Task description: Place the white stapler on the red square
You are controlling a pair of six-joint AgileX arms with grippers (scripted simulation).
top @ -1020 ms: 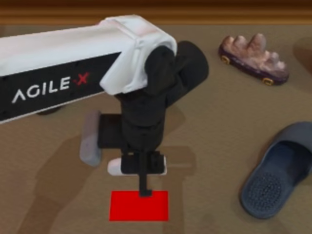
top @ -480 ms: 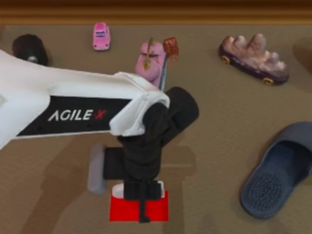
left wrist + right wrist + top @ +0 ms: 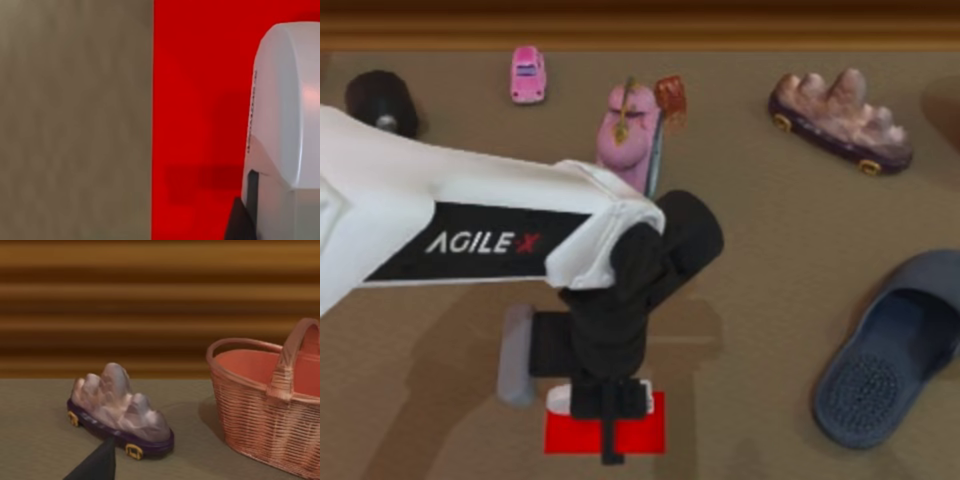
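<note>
In the top view my left gripper [image 3: 610, 405] is shut on the white stapler [image 3: 560, 398], which lies crosswise over the back edge of the red square [image 3: 640, 435] near the table's front. The stapler's white ends stick out on either side of the black gripper. The left wrist view shows the stapler's rounded end [image 3: 285, 115] close above the red square [image 3: 200, 90], with one dark fingertip [image 3: 239, 222] against its side. Whether the stapler touches the patch cannot be told. My right gripper [image 3: 97, 467] is parked outside the top view, facing a rock model.
Along the back stand a black dumbbell [image 3: 382, 100], a pink toy car [image 3: 527, 73], a pink object with a brush [image 3: 632, 125] and a rock model on a purple wheeled base [image 3: 840, 120]. A dark blue slipper [image 3: 895, 350] lies at the right. A wicker basket [image 3: 270, 400] stands beside the rock model.
My left arm has carried the stapler toward the table's front, from just behind the red square to over it. In the last half second it barely shifted.
</note>
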